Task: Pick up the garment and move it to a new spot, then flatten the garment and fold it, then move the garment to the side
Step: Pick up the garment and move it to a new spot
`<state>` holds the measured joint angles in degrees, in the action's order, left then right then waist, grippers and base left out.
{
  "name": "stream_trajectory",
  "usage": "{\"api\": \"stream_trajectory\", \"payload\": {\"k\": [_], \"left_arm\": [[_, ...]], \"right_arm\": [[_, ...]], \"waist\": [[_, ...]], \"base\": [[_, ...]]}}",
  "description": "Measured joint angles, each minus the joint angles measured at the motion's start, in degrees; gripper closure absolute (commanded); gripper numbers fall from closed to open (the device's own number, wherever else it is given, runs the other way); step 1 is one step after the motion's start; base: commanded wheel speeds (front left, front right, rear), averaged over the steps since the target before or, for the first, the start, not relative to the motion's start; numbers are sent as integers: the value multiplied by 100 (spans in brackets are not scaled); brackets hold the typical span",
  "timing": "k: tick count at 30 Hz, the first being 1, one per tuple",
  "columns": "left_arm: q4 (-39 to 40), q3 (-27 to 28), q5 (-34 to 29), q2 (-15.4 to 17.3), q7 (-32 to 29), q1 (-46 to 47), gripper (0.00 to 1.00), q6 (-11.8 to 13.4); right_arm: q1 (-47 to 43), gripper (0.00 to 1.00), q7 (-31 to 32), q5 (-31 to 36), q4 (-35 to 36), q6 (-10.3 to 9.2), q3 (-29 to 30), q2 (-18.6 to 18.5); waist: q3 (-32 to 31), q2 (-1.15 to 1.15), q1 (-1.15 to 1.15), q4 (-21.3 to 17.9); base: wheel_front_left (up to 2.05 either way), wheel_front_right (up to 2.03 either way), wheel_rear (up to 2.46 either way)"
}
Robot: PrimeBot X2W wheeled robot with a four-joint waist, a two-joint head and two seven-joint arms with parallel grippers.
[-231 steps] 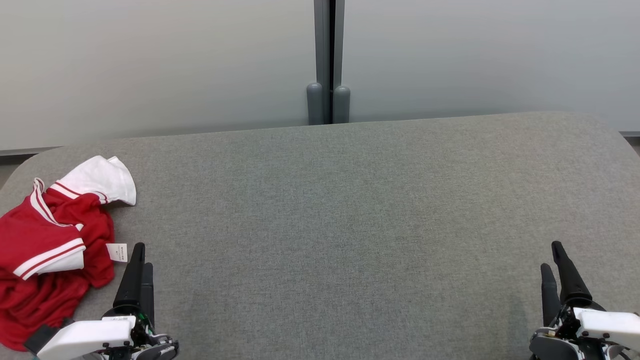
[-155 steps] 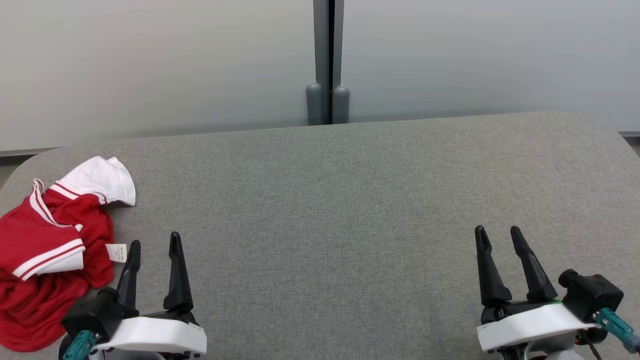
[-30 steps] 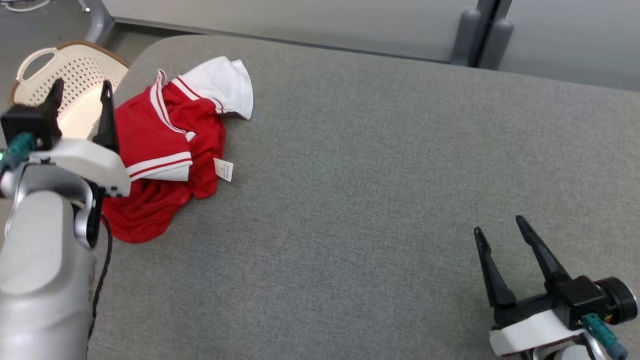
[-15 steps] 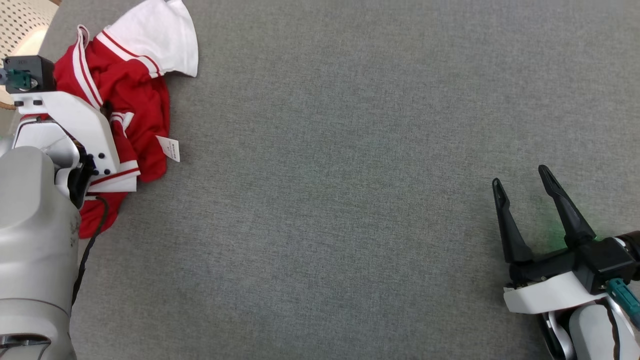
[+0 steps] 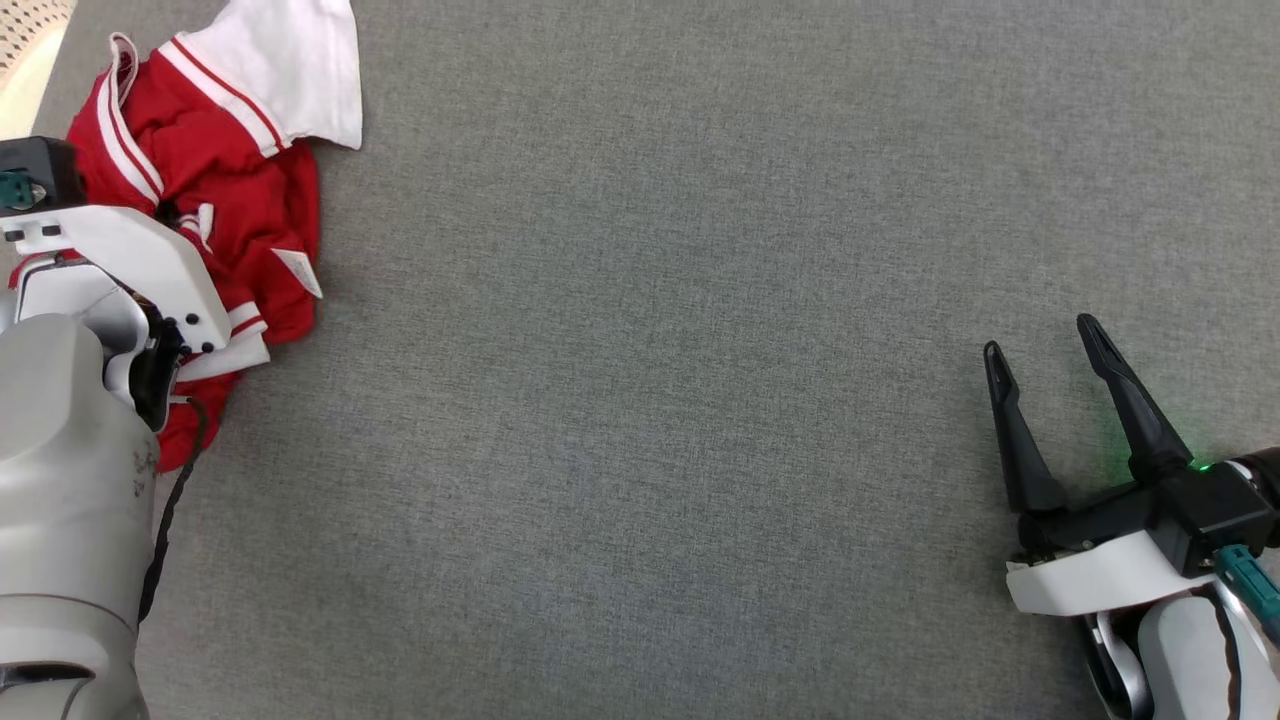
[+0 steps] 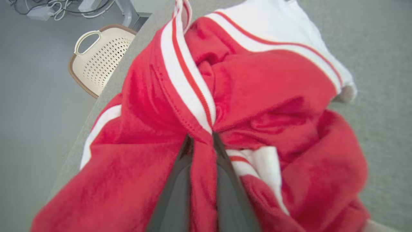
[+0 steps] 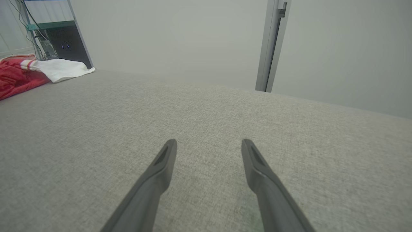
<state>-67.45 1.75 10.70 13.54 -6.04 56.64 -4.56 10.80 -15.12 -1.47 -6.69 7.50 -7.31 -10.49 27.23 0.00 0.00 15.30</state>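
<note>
The left gripper (image 6: 201,140) pinches a fold of the crumpled garment (image 6: 257,90), the right gripper (image 5: 1038,336) gapes empty; lifting, moving, flattening and folding are all left to do.

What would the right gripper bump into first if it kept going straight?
Probably only the grey table top: the open right gripper points low across bare cloth. The red garment lies off to the side. Whether it skims or touches is unclear.

Black 2-fingered right pincer (image 5: 1037,334), white bracket (image 5: 1090,585)
</note>
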Motion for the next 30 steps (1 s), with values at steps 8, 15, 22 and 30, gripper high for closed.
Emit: {"api": "stream_trajectory", "payload": {"k": [8,15,22,30], "left_arm": [[212,-23,97,100,1202,20,100,-152],[615,-197,148,330,1789,53,100,-249],[1419,-694,416,345,1703,65,100,-268],[2955,-1327,1179,289,1160,-448,100,-269]], "right_arm": [[-32,0,1,-41,-155,0,-16,152],[-183,0,1,-101,-271,0,-91,436],[-291,0,1,-152,-310,0,-7,625],[-375,0,1,-153,-316,0,64,719]], "waist": [[-421,0,0,-12],[-1022,0,0,-154],[-1482,0,0,-623],[-1890,0,0,-1536]], "base": [[0,0,0],[0,0,0],[0,0,0],[0,0,0]]}}
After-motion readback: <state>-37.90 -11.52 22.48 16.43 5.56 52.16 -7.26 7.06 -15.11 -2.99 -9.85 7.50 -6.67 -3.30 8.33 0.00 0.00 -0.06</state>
